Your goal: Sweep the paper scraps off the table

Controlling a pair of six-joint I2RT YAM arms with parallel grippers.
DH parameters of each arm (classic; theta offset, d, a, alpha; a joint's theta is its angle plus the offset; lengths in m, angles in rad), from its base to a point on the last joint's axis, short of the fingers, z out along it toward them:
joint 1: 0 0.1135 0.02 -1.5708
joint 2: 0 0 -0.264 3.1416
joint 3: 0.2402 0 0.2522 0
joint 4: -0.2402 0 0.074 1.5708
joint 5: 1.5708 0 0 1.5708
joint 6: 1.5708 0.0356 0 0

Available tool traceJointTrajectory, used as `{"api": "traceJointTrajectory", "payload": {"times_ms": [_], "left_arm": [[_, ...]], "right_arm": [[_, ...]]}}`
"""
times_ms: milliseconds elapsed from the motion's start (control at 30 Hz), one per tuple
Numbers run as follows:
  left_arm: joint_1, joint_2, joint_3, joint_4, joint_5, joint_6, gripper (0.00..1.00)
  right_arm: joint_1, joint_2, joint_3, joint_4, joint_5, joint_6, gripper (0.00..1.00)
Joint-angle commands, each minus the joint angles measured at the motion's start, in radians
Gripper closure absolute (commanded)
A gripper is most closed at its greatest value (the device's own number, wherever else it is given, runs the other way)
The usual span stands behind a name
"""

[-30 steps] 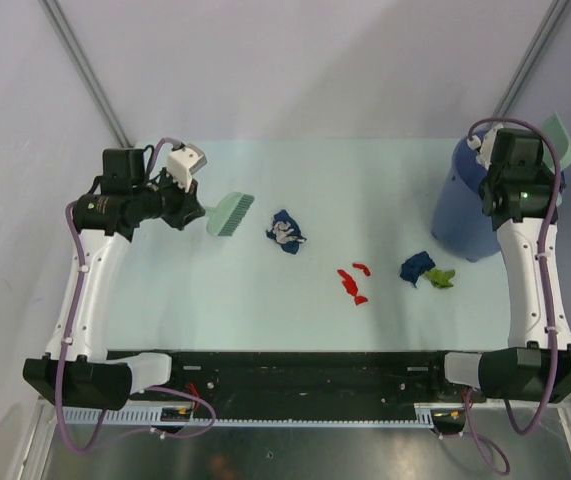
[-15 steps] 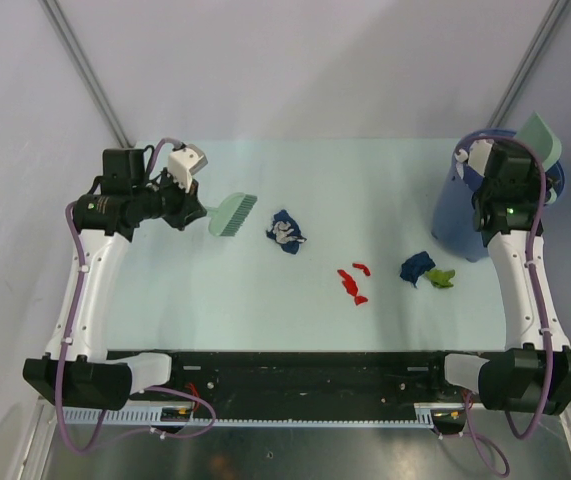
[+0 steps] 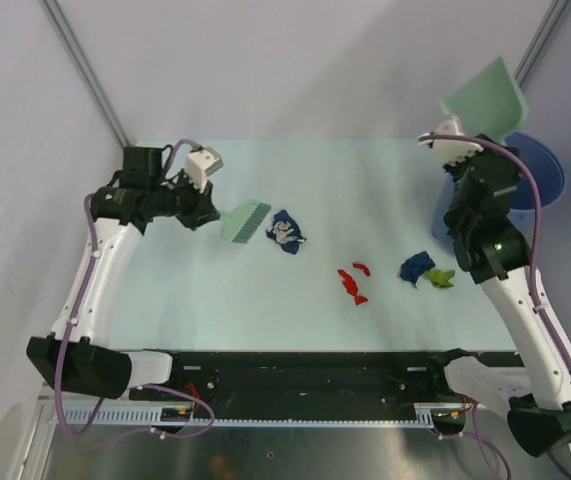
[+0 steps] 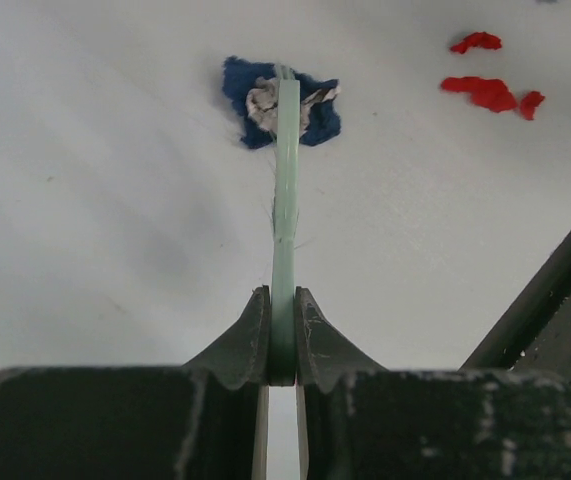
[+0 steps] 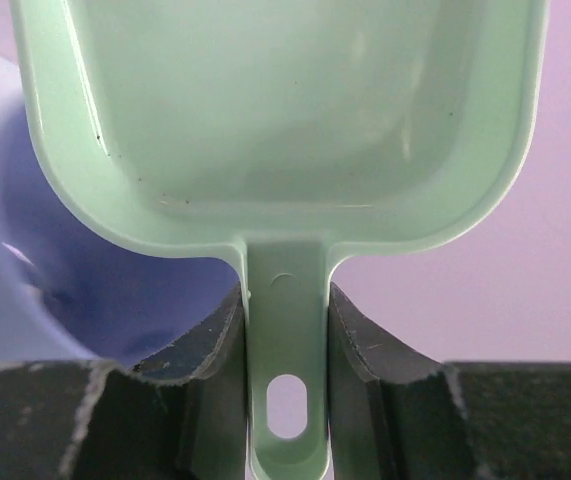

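Gripping a flat mint-green plastic brush, left end effector sits nearly closed, arm stretched low over the pale mint-green tabletop. Bristles are just beside the dark blue-and-white crumpled paper scraps; red, blue and green ones lie mid-tabletop. Right end effector clamps the mint-green plastic dustpan by its handle, arm held high above the blue round bucket.

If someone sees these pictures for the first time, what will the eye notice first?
First, the mint dustpan, which the right arm holds high beside the blue bucket at the far right corner. Next come the bright paper scraps, red, blue and green, on the pale table. The left arm holds the brush close to the blue and white scrap.
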Motion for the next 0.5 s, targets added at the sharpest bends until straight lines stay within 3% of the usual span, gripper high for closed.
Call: {"api": "traceJointTrajectory", "payload": {"times_ms": [0,167,300,467], "left_arm": [[-0.117,0.053,0.026,0.083,-0.036,-0.045,1.0],[-0.233,0.227,0.149,0.167,-0.175,-0.088,1.0],[-0.25,0.391,0.258,0.189,-0.211,-0.119,1.0],[-0.239,0.53,0.31,0.198,-0.26,-0.113,1.0]], "right_arm": [[0.195,-0.011,0.032,-0.089,0.008,0.312,1.0],[0.369,0.087,0.029,-0.259,-0.085,0.654,1.0],[0.381,0.146,0.031,-0.318,-0.335,0.886,1.0],[0.383,0.207,0.026,-0.382,-0.44,1.024,1.0]]}}
